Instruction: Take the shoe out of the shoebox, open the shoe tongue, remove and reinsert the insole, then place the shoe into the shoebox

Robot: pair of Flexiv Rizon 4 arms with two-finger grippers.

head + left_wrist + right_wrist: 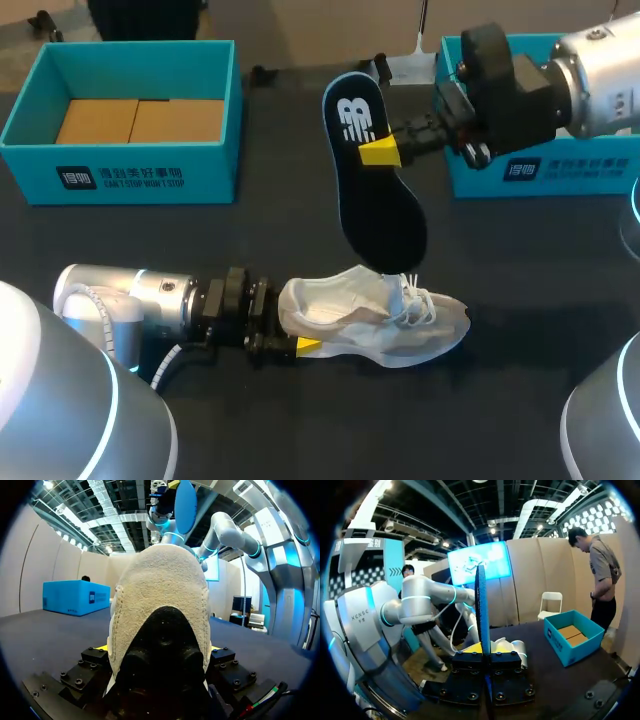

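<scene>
A white shoe lies on the black table with its toe to the right. My left gripper holds its heel, and that heel fills the space between the wide-set fingers. A dark insole with a white logo hangs nearly upright over the shoe, its lower tip still in the air well above the shoe. My right gripper is shut on the insole's side edge. From the right wrist the insole shows edge-on between the shut fingers of the right gripper, with the shoe beyond.
An open teal shoebox with brown cardboard inside stands at the back left, also seen as the shoebox and the shoebox. A second teal box sits at the back right under my right arm.
</scene>
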